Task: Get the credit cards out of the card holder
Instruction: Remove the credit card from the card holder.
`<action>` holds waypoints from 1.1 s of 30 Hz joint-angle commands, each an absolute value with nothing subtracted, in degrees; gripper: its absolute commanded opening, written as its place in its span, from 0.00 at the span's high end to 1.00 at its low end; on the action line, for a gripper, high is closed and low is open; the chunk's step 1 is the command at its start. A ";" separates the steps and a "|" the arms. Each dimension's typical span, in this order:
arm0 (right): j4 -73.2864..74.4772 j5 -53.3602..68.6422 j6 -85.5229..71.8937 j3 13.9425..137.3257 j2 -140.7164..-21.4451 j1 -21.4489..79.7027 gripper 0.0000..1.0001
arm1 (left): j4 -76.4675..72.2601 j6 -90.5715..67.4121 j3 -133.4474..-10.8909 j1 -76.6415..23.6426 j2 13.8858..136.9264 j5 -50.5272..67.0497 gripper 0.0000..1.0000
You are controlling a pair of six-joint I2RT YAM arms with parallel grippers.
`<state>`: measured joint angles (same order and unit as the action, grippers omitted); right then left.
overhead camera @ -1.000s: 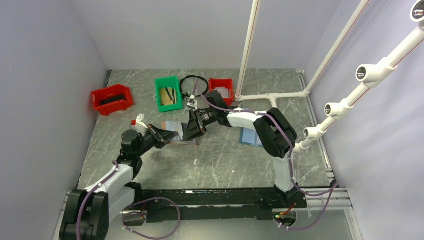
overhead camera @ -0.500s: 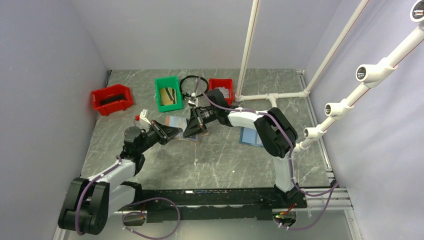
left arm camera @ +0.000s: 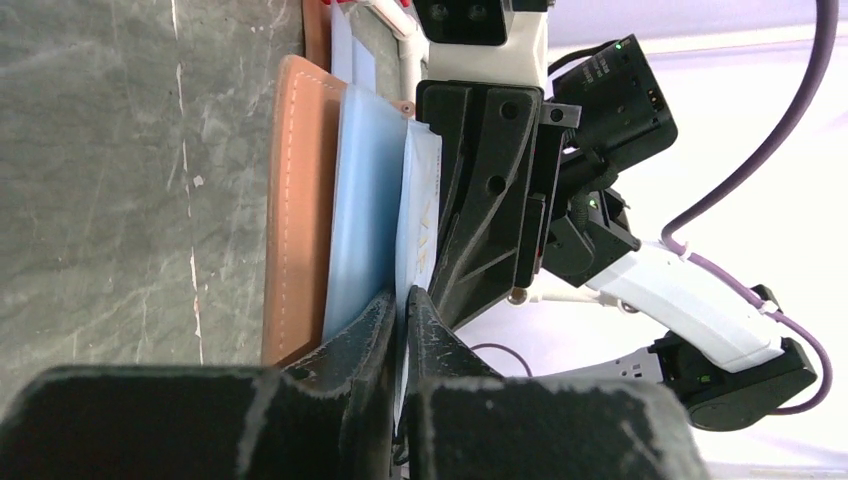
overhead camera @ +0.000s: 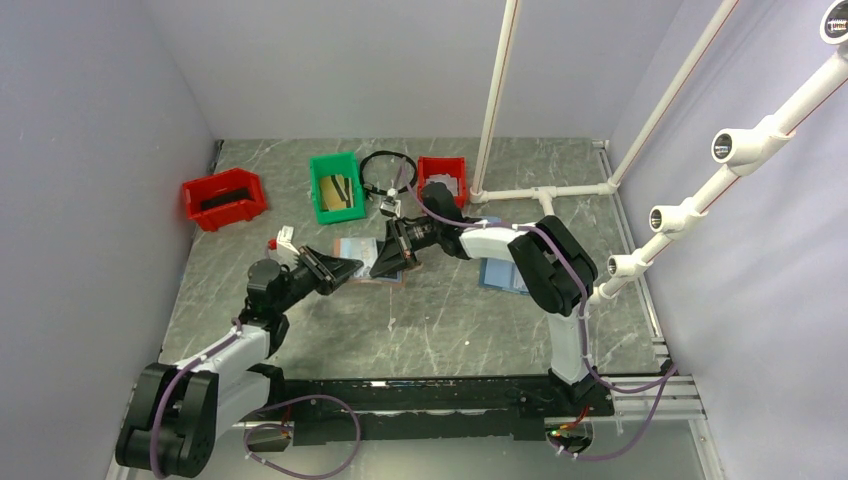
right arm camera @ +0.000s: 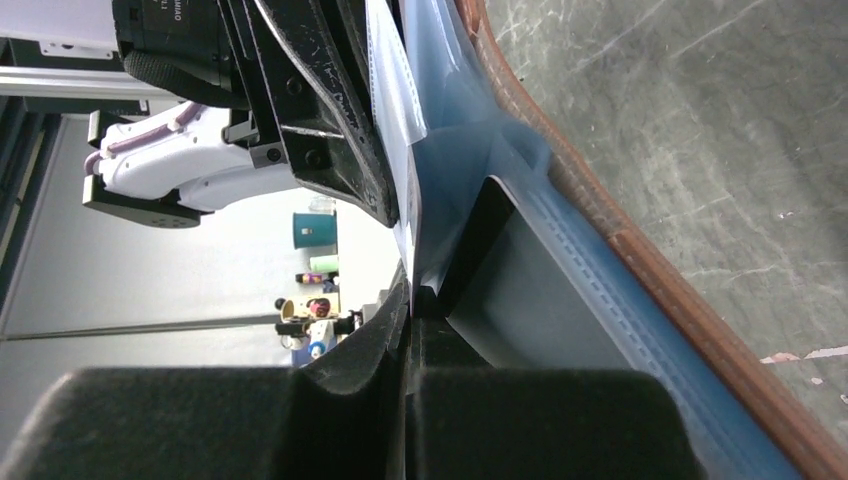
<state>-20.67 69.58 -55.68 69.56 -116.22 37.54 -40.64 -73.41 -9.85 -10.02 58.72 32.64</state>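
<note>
Roughly at the middle of the overhead frame, the card holder point(overhead camera: 362, 250) is held open above the grey table point(overhead camera: 450, 330), its reddish-brown cover down and its pale blue pages up. Both arms meet over it, the left gripper point(overhead camera: 345, 267) at its left edge and the right gripper point(overhead camera: 385, 265) at its right edge.

Seen from the left wrist, the brown cover runs up the left centre of the frame. A blue page point(left arm camera: 365, 200) lies against it, and a pale sheet with faint gold marks point(left arm camera: 420, 200) lies on top. The left fingers point(left arm camera: 370, 335) stand very narrow, nipping the lower end of that pale sheet, whose edge runs straight into the slit between them. Whether the sheet is a card or a pocket page, I cannot tell.

Seen from the right wrist, the right fingers point(right arm camera: 385, 330) are pressed fully together at the lower centre of the frame. The pale sheet and the blue page both run down into the place where the tips meet. Just right of the tips, a dark grey credit card point(right arm camera: 530, 300) sits inside a blue pocket. I cannot tell whether these fingers grip the card, the page or nothing.

Along the upper part of the overhead frame stand a red bin point(overhead camera: 224, 197), a green bin point(overhead camera: 337, 186), a black cable ring point(overhead camera: 388, 163) and a second red bin point(overhead camera: 443, 172). A blue wallet point(overhead camera: 500, 272) lies at right centre, partly under the right arm.
</note>
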 commanded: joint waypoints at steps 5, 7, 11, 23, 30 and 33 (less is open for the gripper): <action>-24.20 71.20 -54.12 67.03 -112.77 35.83 1.00 | -50.26 -76.72 -6.93 -7.46 56.72 33.46 0.96; -24.00 71.35 -53.47 66.80 -112.71 35.54 1.00 | -49.87 -76.65 -6.66 -7.03 55.89 33.97 0.98; -21.39 71.35 -50.45 66.60 -112.55 34.80 1.00 | -48.19 -76.42 -5.91 -5.44 53.88 34.85 0.99; -21.47 72.07 -49.20 65.45 -113.24 34.10 1.00 | -46.49 -76.99 -4.04 -1.51 49.62 38.18 0.99; -18.99 71.95 -46.02 65.94 -113.05 33.89 1.00 | -50.18 -77.41 -3.78 -1.22 52.86 40.20 1.00; -2.77 68.05 -31.72 70.18 -112.32 33.43 1.00 | -47.09 -76.03 -3.86 -1.06 53.39 40.51 1.00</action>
